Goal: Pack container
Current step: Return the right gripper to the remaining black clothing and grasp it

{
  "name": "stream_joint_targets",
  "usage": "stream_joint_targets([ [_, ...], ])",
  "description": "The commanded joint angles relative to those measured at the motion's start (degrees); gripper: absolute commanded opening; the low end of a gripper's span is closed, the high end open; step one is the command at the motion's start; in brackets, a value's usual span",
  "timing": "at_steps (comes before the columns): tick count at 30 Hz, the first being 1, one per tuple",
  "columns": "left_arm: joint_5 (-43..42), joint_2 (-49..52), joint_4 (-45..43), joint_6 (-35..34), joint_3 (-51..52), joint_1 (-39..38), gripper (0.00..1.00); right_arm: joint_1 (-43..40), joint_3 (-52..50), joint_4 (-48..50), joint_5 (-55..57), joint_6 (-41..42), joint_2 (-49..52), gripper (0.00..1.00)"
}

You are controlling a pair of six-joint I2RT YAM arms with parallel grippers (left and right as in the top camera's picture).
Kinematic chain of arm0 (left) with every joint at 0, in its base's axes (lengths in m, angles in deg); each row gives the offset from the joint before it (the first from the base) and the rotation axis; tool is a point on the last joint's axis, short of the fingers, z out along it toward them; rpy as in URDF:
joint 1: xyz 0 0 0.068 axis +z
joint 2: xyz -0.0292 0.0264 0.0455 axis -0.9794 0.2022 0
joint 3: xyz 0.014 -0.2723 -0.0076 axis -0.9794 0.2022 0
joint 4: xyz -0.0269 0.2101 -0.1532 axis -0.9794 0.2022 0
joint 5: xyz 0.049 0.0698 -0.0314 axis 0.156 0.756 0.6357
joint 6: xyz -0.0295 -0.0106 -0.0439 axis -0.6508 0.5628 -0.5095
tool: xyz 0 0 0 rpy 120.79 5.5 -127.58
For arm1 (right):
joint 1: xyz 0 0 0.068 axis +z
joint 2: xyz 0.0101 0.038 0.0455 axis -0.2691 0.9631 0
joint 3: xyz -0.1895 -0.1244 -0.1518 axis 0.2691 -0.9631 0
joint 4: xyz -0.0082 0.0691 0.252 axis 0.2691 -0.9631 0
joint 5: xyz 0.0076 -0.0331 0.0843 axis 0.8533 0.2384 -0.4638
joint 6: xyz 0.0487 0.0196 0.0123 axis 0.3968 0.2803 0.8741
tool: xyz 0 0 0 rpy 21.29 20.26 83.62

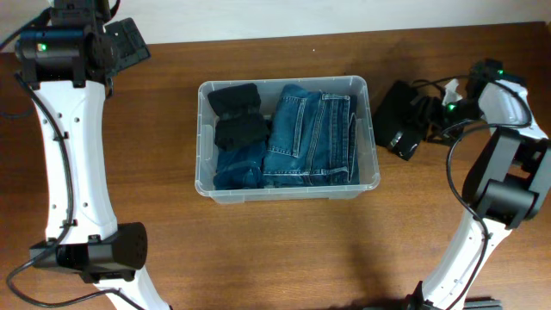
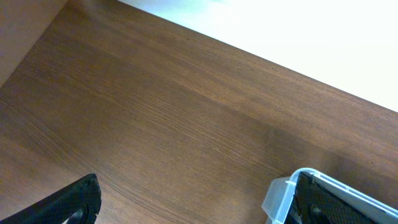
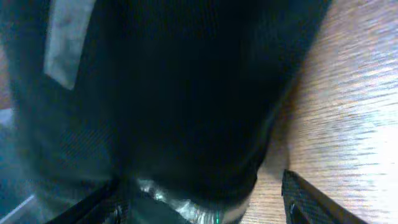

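Right gripper (image 1: 428,114) near container (image 1: 284,81), whose long axis runs left-right

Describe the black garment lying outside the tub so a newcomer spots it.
Find the clear container at the table's middle. Just past its right end lies the black garment. Unlike the black rolls packed beside the jeans, it rests on bare wood.

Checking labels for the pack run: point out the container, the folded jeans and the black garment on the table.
container (image 1: 288,193): overhead, front rim.
folded jeans (image 1: 310,138): overhead, middle of the denim.
black garment (image 1: 396,116): overhead, centre of the cloth.
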Motion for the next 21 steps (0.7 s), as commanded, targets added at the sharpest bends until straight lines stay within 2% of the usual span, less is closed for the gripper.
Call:
stream_joint_targets([
  [1, 0.0, 0.3, -0.2, -0.7, 0.4, 0.3, 0.99, 1.0, -3.4, 1.9, -0.7, -0.9, 0.9, 0.70],
  [4, 0.0, 0.3, -0.2, -0.7, 0.4, 0.3, 0.99, 1.2, -4.9, 3.3, -0.7, -0.9, 0.9, 0.69],
  [10, 0.0, 0.3, -0.2, -0.8, 0.4, 0.3, 0.99, 1.2, -5.0, 3.3, -0.7, -0.9, 0.9, 0.26],
  [11, 0.0, 0.3, -0.2, -0.8, 0.4, 0.3, 0.99, 1.2, -5.0, 3.1, -0.7, -0.9, 0.9, 0.22],
  [15, 0.0, 0.3, -0.2, -0.7, 0.4, 0.3, 0.99, 1.2, -5.0, 2.6, -0.7, -0.9, 0.8, 0.18],
  [18, 0.0, 0.3, -0.2, -0.7, 0.4, 0.3, 0.99, 1.1, -4.6, 2.2, -0.7, -1.1, -0.5, 0.06],
  [21, 0.0, 0.3, -0.1, -0.7, 0.4, 0.3, 0.99, 0.9, -2.9, 1.8, -0.7, -1.1, -3.6, 0.04],
])
